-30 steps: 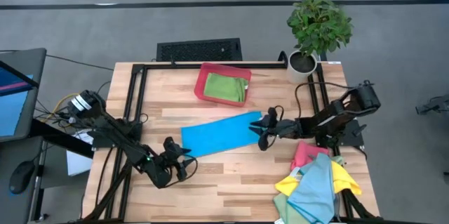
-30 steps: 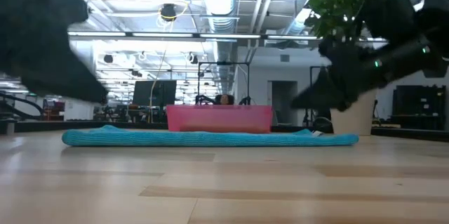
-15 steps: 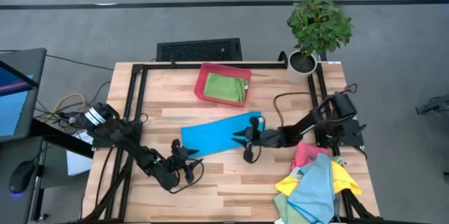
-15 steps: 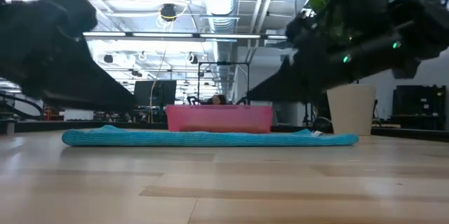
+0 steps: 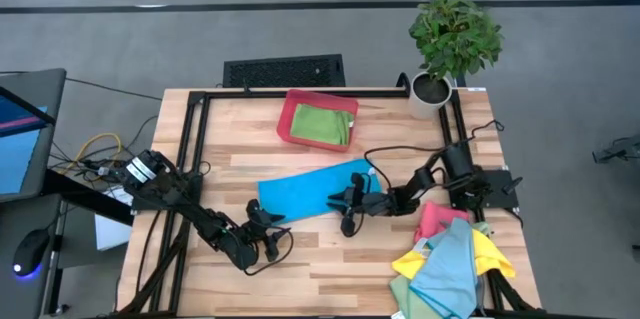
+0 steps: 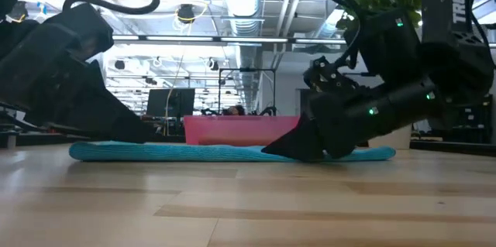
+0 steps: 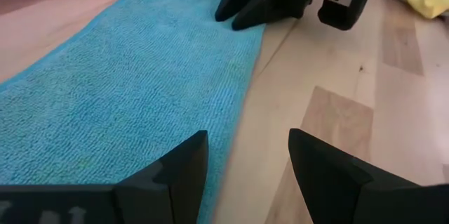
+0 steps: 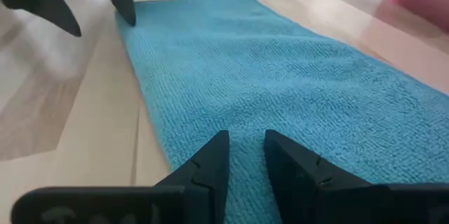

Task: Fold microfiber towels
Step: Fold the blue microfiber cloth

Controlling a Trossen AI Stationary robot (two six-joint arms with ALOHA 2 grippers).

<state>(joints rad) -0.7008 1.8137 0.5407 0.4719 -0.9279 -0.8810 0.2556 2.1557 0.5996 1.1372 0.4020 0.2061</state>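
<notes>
A light blue towel (image 5: 315,190) lies flat near the middle of my wooden table (image 5: 330,259), folded into a long strip that runs at a slight slant across the tabletop. From the low camera it shows as a thin blue band (image 6: 194,152) resting on the wood.

My right gripper (image 5: 347,202) is low over the strip's near long edge, toward its right end. Its two dark fingers (image 8: 210,164) stand a little apart, with blue cloth showing in the narrow gap between them; they are not pinching anything. In the low view this gripper (image 6: 291,148) comes down to the cloth.

My left gripper (image 5: 268,221) sits at the strip's left end, beside the near corner. Its fingers (image 7: 186,168) are spread wide, one over the cloth's edge and the other over bare wood, and they hold nothing.

Behind the strip, toward the far edge of the table, a red tray (image 5: 290,119) holds a folded green towel (image 5: 322,125). At my right near corner lies a loose pile of towels (image 5: 447,259) in pink, yellow, light blue and green. A potted plant (image 5: 452,39) stands at the far right corner.
</notes>
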